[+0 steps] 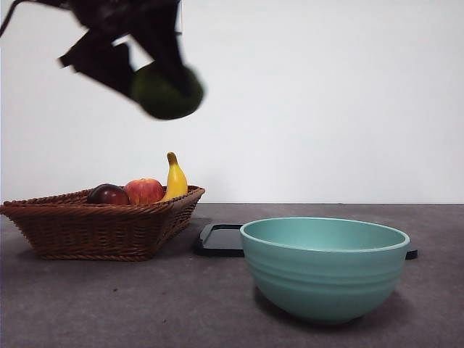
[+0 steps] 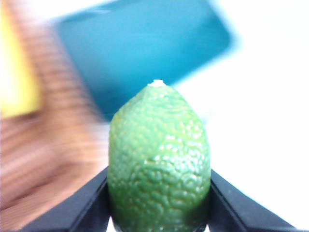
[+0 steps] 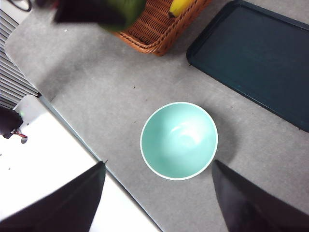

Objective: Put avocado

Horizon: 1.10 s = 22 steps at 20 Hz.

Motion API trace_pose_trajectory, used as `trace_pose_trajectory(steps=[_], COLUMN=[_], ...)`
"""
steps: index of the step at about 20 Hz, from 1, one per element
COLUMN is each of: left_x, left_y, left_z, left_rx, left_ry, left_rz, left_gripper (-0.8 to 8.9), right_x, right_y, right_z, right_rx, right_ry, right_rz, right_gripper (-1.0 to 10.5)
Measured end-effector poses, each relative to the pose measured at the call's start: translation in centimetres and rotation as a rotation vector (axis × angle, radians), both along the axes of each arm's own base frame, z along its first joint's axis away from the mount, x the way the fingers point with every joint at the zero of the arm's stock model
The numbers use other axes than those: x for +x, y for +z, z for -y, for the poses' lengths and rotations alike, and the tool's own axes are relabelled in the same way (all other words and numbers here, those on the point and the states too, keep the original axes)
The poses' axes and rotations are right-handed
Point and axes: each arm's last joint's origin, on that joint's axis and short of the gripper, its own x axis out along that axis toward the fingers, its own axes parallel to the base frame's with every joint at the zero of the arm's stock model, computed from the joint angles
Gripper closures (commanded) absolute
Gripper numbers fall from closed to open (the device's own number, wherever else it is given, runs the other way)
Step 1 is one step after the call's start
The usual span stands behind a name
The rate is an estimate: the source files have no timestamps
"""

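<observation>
The rounded, pebbly-skinned olive-green avocado is clamped between the two black jaws of the left gripper, one jaw pressed against each flank of the fruit, its pale stem tip pointing away from the wrist. In the front view the left gripper and the avocado are seen blurred and held high in the air, above the brown woven wicker basket.

Below the fingers, inside the basket, a dark maroon round fruit, a red-and-yellow apple and a yellow banana are seen side by side. A flat dark rectangular tray lies just beside the basket, and a teal round ceramic bowl stands in front of the tray on the grey tabletop.

The right gripper is held spread wide and empty, high above the bowl, which appears between its two jaws. The basket and tray lie beyond them.
</observation>
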Motion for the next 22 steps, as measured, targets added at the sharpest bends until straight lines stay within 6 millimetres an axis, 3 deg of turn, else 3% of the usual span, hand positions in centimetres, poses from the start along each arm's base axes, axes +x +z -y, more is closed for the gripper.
trace_pose_trajectory(steps=[4,10,19,22], left_x=[-3.2,-3.9,-3.4,-3.2], left_y=[-1.4,-5.8,-11.0,-11.7], left_z=[5.6,10.5,13.2,13.5], left_rx=[0.01,0.073,0.199,0.206], left_ry=[-0.217,-0.321,-0.334,-0.334], left_rz=[-0.02,-0.06,-0.059,-0.064], left_gripper=[6.37,6.36,6.19,5.0], right_x=[0.0,0.0,0.0,0.0], right_y=[0.0,0.0,0.0,0.0], right_z=[0.0,0.0,0.0,0.0], right_rx=[0.0,0.0,0.0,0.0], right_ry=[0.0,0.0,0.0,0.0], right_rz=[0.0,0.0,-0.001,0.0], right_gripper=[5.9,5.9,5.9,5.9])
